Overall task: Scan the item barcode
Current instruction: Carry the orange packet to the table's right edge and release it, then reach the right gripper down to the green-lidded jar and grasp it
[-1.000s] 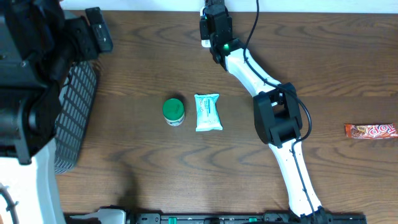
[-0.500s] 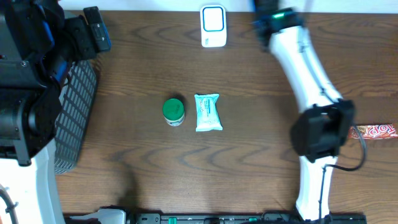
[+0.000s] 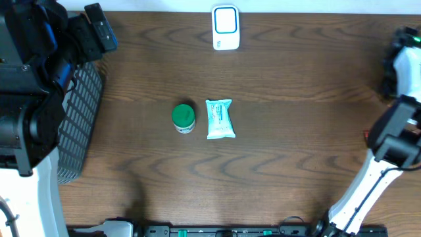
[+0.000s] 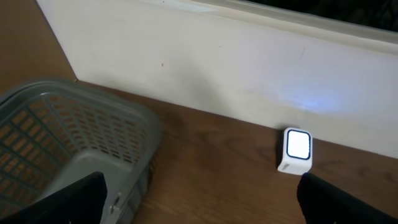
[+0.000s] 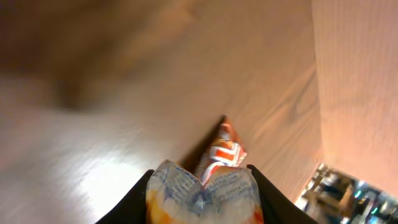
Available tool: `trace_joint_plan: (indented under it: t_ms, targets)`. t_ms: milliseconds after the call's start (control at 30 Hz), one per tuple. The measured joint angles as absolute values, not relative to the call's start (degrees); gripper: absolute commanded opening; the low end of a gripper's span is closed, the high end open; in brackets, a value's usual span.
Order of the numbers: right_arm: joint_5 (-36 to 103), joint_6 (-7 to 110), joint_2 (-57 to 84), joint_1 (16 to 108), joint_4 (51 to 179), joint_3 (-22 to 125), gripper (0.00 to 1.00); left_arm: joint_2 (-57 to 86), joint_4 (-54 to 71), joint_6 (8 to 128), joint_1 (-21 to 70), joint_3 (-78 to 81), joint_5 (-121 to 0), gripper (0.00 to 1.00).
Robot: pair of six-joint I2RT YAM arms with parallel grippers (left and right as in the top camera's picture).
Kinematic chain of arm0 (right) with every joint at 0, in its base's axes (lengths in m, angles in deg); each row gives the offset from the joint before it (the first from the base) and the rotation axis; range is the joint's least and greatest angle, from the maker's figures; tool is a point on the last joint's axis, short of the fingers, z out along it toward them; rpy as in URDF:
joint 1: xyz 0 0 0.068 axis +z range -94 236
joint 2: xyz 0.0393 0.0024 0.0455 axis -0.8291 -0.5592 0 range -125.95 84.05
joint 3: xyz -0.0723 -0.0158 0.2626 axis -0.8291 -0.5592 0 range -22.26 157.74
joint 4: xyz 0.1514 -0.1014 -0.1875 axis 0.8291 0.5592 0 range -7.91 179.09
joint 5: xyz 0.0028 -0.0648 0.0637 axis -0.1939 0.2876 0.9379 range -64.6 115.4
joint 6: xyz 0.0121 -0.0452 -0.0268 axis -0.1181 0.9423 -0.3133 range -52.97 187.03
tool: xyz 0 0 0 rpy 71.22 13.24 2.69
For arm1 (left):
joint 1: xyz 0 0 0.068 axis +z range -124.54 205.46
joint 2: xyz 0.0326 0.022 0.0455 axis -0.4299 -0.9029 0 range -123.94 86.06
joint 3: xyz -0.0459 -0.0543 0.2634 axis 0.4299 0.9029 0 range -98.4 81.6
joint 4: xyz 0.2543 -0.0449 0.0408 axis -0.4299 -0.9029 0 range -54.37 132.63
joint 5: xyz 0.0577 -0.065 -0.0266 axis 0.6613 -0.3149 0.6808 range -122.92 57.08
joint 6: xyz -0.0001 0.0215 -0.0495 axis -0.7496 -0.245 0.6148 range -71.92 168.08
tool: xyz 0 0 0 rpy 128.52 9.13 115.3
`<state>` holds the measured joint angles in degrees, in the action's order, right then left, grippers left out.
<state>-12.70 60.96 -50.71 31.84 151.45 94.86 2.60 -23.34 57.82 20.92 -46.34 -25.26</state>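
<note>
Right tool is pinching a small crinkled packet, white with orange and blue print, between its two fingers. The packet fills the gap, its top edge standing up past the fingertips. No barcode can be made out in the right wrist view, which is blurred. Just beyond the held packet an orange-red wrapper lies on the desk, apart from the tool. In the overhead view the right arm stands at the far right edge of the desk, well apart from the scanner, which sits at the back edge. Left tool is spread wide, its dark fingers at the two lower corners of its own view. A grey basket sits just ahead of it to the left. The scanner is ahead to the right, its window glowing, close against the white wall. Mid-desk, well apart from both tools, a green-lidded jar and a white-and-teal pouch sit just beside each other, not touching.
</note>
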Motion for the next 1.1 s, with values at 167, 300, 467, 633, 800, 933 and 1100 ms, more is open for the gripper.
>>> trace_joint_plan:
  t_ms: [167,300,467,633,800,933,1100]
  targets:
    - [-11.2,61.1,-50.7,27.3,151.9,95.1,0.99,2.6,-23.1,58.8,20.9,-46.3,-25.2,0.98]
    - [-6.8,60.7,-50.7,28.5,153.1,98.1,0.99,2.6,-23.0,58.9,20.9,-46.3,-25.2,0.98]
    - [9.9,58.9,-48.0,35.0,157.9,102.0,0.99,2.6,-23.0,60.1,20.9,-46.3,-25.2,0.98]
    - [29.3,58.3,-45.2,44.2,161.7,102.7,0.97,2.7,-23.2,60.3,20.9,-46.3,-25.2,0.98]
    - [37.0,58.3,-45.1,54.8,163.4,102.6,0.99,3.8,-23.4,60.3,20.9,-46.3,-25.2,0.98]
    - [38.3,57.7,-45.1,65.5,164.3,102.6,0.99,5.7,-23.4,60.3,20.9,-46.3,-25.2,0.98]
    - [45.1,56.3,-45.1,77.2,163.7,102.6,0.99,8.3,-23.6,60.3,20.9,-46.3,-25.2,0.98]
